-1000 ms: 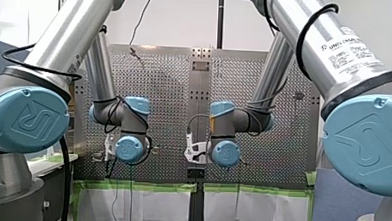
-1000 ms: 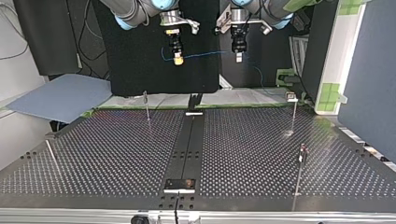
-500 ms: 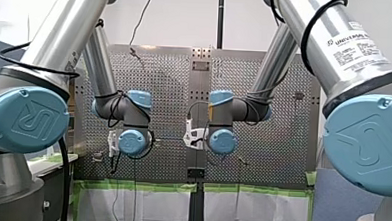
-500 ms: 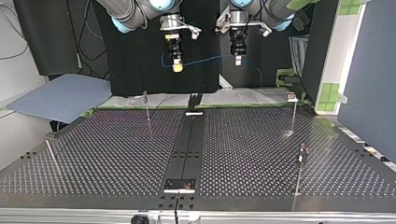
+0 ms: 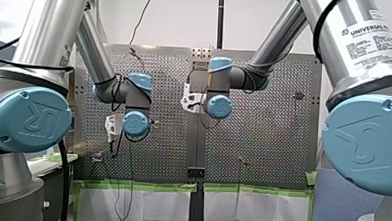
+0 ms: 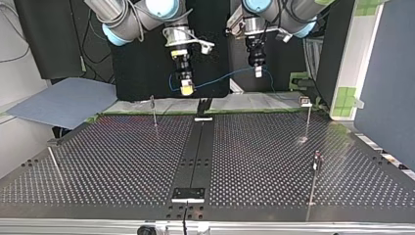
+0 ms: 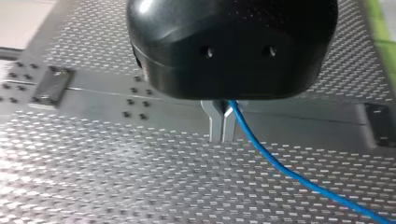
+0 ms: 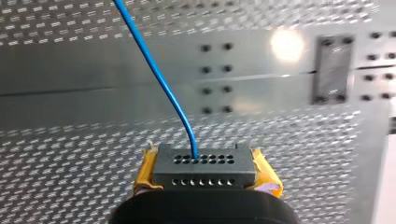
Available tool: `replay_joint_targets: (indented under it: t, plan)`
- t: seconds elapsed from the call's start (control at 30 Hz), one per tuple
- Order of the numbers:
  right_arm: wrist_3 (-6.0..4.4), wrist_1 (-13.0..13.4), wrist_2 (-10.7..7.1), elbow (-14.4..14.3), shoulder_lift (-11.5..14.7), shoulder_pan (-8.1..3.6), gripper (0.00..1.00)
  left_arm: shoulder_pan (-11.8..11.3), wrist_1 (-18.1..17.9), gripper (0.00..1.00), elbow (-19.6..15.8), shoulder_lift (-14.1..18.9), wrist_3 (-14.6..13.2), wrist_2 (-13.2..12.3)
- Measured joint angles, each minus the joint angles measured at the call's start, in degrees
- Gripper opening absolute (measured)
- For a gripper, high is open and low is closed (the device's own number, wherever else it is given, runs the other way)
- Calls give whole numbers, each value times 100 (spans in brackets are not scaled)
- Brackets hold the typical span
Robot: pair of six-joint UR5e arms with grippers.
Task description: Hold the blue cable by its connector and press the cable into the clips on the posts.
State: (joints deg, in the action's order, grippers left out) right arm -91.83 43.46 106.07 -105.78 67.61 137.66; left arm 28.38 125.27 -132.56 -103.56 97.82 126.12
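Item 1, blue cable [image 6: 220,79]: slung in a shallow sag betw. the two sets of jaws, up off the counter [image 6: 274,161], at far middle of top view. A short loop shows just left of the right jaws there. Item 2, connector [image 8: 204,165]: black block w/ two rows of small holes, cable coming out of the upper row. It is clamped betw. the yellow pads [image 8: 145,170], i.e. right jaws closed on connector. My right arm [image 6: 132,19] enters top view at left. Item 3, left jaws: metal fingers [image 7: 216,123] pressed together on the cable, which comes out at their base and runs off ahead & to one side over the counter. My left arm [image 6: 293,7] enters top view at right, its jaws higher in that view than the right ones. Item 4, posts: thin upright post [image 6: 154,111] far left, post w/ clip [image 6: 306,102] on top far right, third post [image 6: 313,181] near right. Cable's free part runs right up by the far right one. Misc.: dark centre strip [image 6: 195,152] running near-to-far down counter; blue-grey sheet [image 6: 63,100] off far-left corner. Front view: both jaws hidden behind the wrists, cannot tell state from there.
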Motion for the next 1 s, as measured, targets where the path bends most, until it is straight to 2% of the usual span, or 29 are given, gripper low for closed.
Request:
replay_joint_targets:
  t: [0.13,0.27,0.5,0.63,0.8,1.0]
  plan:
    - [54,-234,3,236,236,26,0,-36,252,0,244,248,164,136]
    - [54,-454,5,411,454,40,0,-77,506,0,502,506,391,221]
    - [45,-867,-24,516,867,2,0,-178,930,0,921,928,663,247]
    - [21,-1104,-108,555,1081,-27,0,-244,1158,0,1085,1155,723,245]
    - [-38,-1388,-266,636,1119,-60,0,-329,1445,0,1143,1445,754,243]
    - [-73,-1773,-423,816,906,-109,0,-408,1767,0,1195,1767,822,242]
